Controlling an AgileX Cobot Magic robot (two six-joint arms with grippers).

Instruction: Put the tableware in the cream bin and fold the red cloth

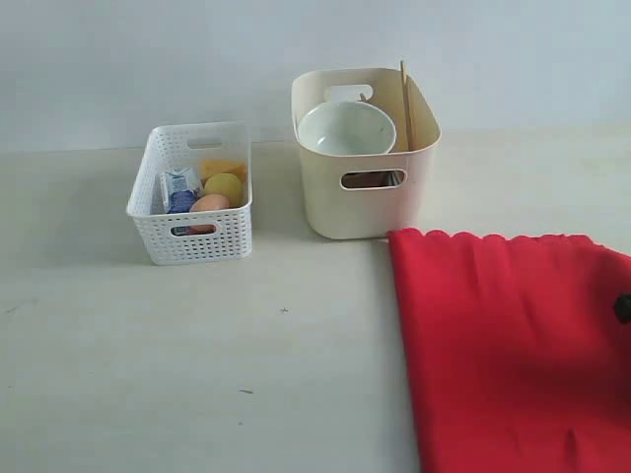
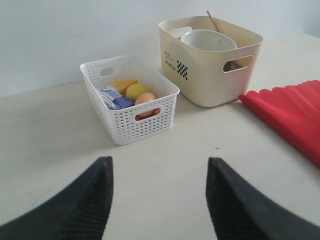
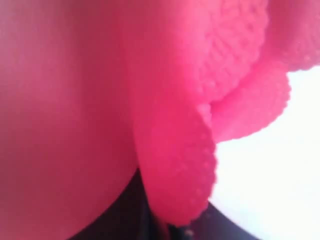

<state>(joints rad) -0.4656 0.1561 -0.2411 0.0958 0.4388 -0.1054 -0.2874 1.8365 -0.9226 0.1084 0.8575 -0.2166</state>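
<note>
The red cloth (image 1: pixel 513 345) lies spread flat on the tabletop (image 1: pixel 246 374), on my right side, its scalloped far edge just short of the cream bin (image 1: pixel 365 212). The bin already holds the pale green bowl (image 1: pixel 345 128) and the wooden chopsticks (image 1: pixel 404 99), so I judge the folding to be the step in hand.

My right gripper (image 3: pixel 167 225) sits at the cloth's right edge. In its wrist view the red fabric fills nearly everything, and a scalloped fold runs down between the dark fingers. The view is blurred, but the gripper looks pressed together on that edge of the cloth. My left gripper (image 2: pixel 159 162) hangs over bare tabletop, about half open and holding nothing.

I expect the cloth to be light, limp and loosely knitted. It should sag and drag rather than hold a shape, and a thin pinch could slip off. A hold at a corner or well inside the scalloped hem seems safest, with the lift kept low so the rest slides flat and does not bunch.
</note>
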